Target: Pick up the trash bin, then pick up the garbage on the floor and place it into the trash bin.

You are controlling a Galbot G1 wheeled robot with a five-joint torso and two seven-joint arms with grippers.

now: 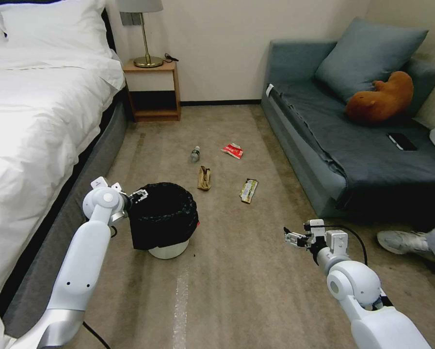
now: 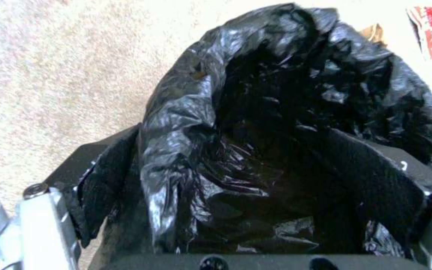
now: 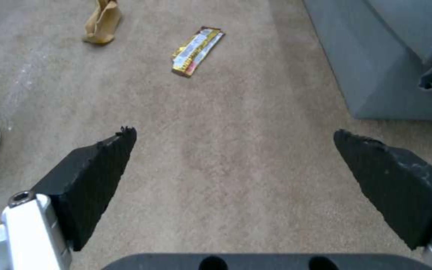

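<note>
— Left gripper (image 1: 138,195), where is it?

— At the near-left rim of the trash bin (image 1: 164,213), which stands on the carpet (image 1: 236,281) just beside the bed (image 1: 33,121). In the left wrist view its two black pads straddle the rim: one finger (image 2: 103,187) outside the bag-covered wall, the other (image 2: 376,180) inside the bin's mouth. The crinkled black bag (image 2: 276,112) is between them, but whether they press on it or only bracket it, I cannot tell.

— And the other arm?

— Right gripper (image 1: 291,237) hangs above bare carpet, well to the right of the bin, near the sofa (image 1: 333,145). Its pads are spread wide with nothing between them; both fingers are plain in the right wrist view.

— The garbage?

— All four pieces lie on the carpet beyond the bin. Brown paper bag (image 1: 204,178) nearest it, yellow-green wrapper (image 1: 249,190) to the right of that, small clear bottle (image 1: 195,154) and red-and-white packet (image 1: 233,150) farther off, toward the nightstand (image 1: 153,92).

— Anything else around?

— A black phone (image 1: 402,141) and a brown plush (image 1: 379,99) on the sofa, and a person's shoe (image 1: 400,241) on the floor at the right.
</note>
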